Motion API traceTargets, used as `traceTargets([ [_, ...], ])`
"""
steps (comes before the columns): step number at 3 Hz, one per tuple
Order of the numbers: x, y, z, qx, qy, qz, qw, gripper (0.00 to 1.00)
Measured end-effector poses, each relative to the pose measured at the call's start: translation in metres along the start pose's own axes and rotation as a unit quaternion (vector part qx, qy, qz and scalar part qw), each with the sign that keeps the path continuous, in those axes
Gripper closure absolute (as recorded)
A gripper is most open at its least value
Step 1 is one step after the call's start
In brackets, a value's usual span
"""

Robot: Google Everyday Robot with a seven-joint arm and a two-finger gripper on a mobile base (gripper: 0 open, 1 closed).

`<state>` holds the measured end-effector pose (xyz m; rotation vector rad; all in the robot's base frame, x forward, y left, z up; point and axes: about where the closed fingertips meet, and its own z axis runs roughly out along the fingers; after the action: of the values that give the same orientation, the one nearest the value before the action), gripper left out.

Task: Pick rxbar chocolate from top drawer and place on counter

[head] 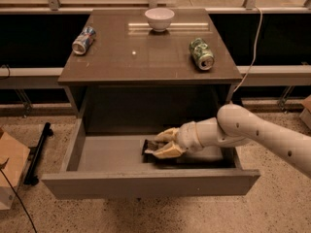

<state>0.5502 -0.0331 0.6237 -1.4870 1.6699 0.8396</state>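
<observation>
Top drawer [150, 183] is standing pulled fully out below the table [146, 62]. Arm [262, 135] is reaching in from the right w/ the hand [154, 144] sitting low inside the drawer, right of centre. Its fingers [165, 152] are closed, pinching the rxbar chocolate [147, 144], which is lying flat on the drawer floor (dark wrapper, mostly hidden). Tabletop is carrying a white bowl [159, 18] at the rear, a blue can [83, 33] at the left and a green can [201, 54] at the right, both lying on their sides.
</observation>
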Motion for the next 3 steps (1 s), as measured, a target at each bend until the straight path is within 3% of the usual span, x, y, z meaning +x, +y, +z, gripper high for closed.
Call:
traceTargets([
  [2,-0.068,-0.016,-0.036,0.023,0.001,-0.079,0.9966,1.00],
  [3,-0.110,-0.027,-0.053,0.025,0.014,-0.134,0.9905,1.00],
])
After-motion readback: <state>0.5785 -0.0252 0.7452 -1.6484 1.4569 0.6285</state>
